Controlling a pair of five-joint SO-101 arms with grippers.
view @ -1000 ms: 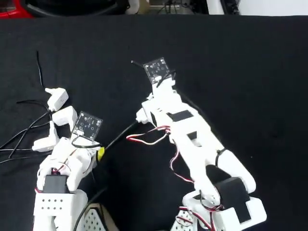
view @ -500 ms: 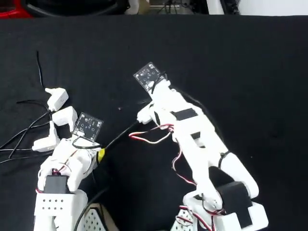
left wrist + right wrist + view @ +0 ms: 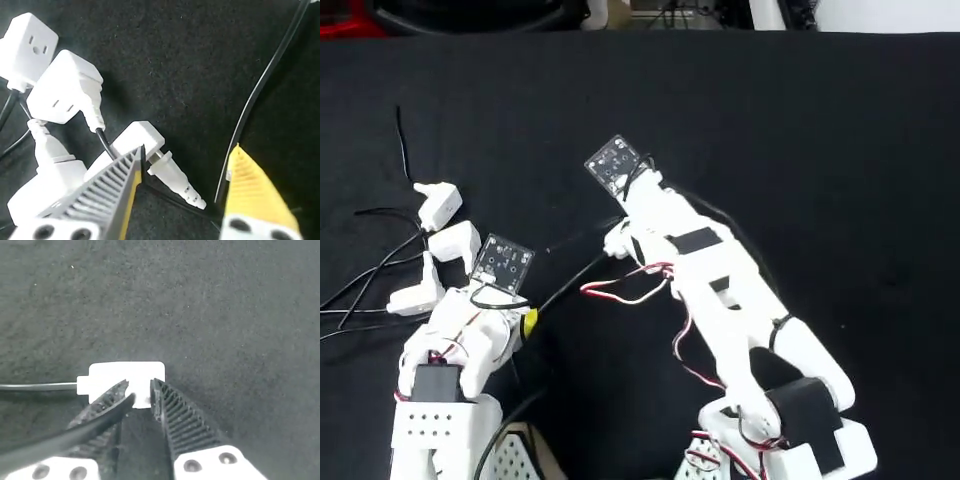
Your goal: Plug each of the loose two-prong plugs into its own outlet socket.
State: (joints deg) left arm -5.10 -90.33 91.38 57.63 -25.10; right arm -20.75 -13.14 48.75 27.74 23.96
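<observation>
Over the last second my right wrist has turned almost in place. Its right tool (image 3: 141,390) pinches the plug (image 3: 125,375) by one edge, near the middle of the surface (image 3: 820,150). My left tool (image 3: 187,150) hangs spread over the sockets (image 3: 65,90) at nine o'clock. I fear so shallow a pinch lets the plug twist as its cord (image 3: 35,386) drags, and the prongs miss.
</observation>
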